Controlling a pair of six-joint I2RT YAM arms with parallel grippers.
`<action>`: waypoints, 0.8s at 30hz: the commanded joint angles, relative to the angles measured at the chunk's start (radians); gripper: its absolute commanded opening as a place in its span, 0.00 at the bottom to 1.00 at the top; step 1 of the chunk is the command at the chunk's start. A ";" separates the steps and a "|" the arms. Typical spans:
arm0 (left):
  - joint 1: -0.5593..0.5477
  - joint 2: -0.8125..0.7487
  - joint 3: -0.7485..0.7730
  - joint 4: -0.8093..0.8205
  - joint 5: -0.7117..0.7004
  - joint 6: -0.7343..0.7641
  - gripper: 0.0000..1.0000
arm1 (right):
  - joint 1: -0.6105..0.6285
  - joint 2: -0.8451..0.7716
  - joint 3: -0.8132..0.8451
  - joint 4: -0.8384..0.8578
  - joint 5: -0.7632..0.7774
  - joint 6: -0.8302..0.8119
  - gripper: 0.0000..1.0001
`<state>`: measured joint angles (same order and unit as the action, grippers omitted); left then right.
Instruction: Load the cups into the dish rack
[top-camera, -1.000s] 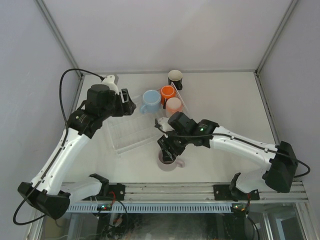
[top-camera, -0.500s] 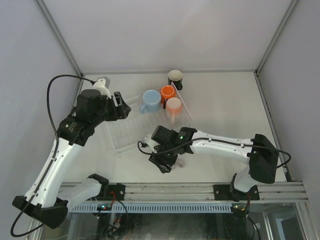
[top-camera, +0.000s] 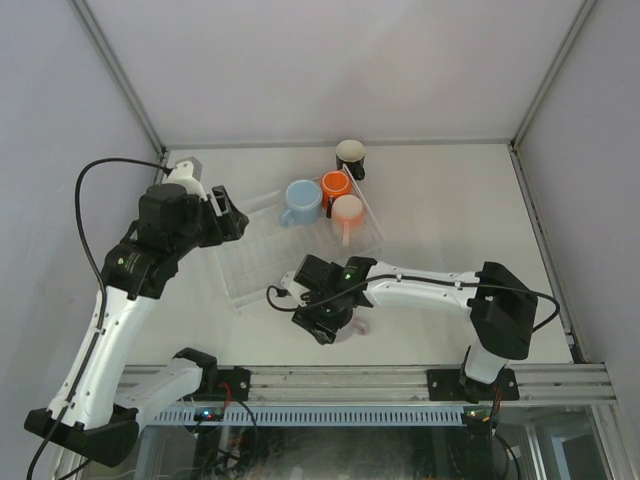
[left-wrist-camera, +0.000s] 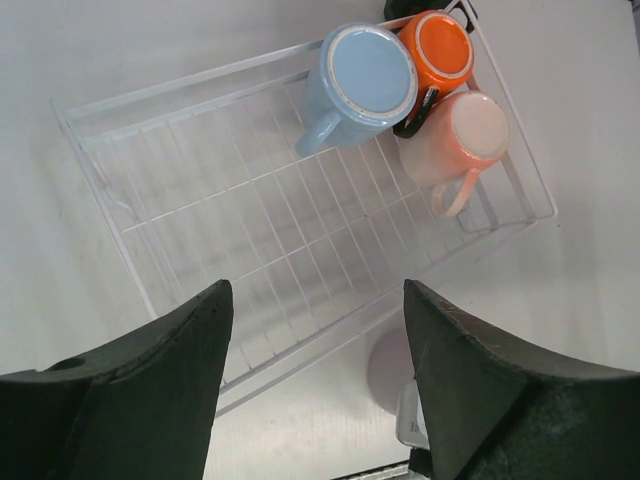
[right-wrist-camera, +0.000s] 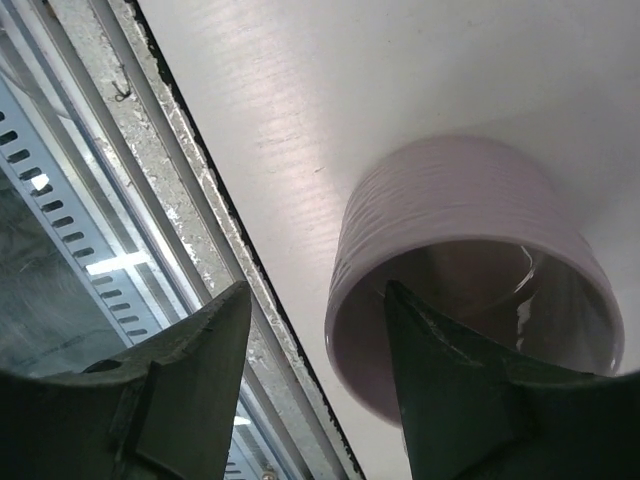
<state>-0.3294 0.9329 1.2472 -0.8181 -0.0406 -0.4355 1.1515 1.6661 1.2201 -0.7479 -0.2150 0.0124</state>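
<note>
Two grippers are at work, and I am watching them from afar. My right gripper (right-wrist-camera: 315, 290) is low over the pale lilac mug (right-wrist-camera: 450, 200). Its fingers stand apart, unclosed. One finger (right-wrist-camera: 190, 380) is outside the mug's wall with a clear gap to it. The other (right-wrist-camera: 450, 390) is over the mug's mouth, so the rim wall lies between them. I cannot tell whether that second finger touches the ceramic. The lilac mug stands mouth up on the bench (top-camera: 450, 210), close to the near edge and its metal rail (right-wrist-camera: 150, 180). It sits just outside the near long side of the dish rack (left-wrist-camera: 180, 95).

My left gripper (left-wrist-camera: 315, 295) hangs above the rack's left end with its jaws wide apart and nothing between them.

The rack lies at a slant in the middle of the bench, and its ribbed floor is bare under the left gripper. Three mugs are bunched in its far right corner, touching or nearly so. The light blue mug (left-wrist-camera: 370, 70) is leftmost, the orange mug (left-wrist-camera: 438, 45) is beside it, and the peach-pink mug (left-wrist-camera: 465, 130) is nearest the rack's right end. All three seem to stand mouth down. A black mug (top-camera: 350, 155) with a cream inside stands upright on the bench just beyond that corner, near the far edge.
</note>
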 joint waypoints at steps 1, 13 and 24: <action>0.009 -0.008 0.067 -0.013 0.009 -0.014 0.73 | 0.001 0.020 0.028 0.047 0.004 -0.020 0.55; 0.027 -0.016 0.060 -0.014 0.015 -0.007 0.74 | -0.008 0.094 0.025 0.075 0.032 -0.008 0.43; 0.039 -0.006 0.020 0.019 0.059 -0.007 0.74 | -0.041 0.051 0.025 0.045 0.061 0.045 0.00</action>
<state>-0.2977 0.9333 1.2472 -0.8474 -0.0212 -0.4355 1.1309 1.7691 1.2213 -0.7067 -0.1658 0.0246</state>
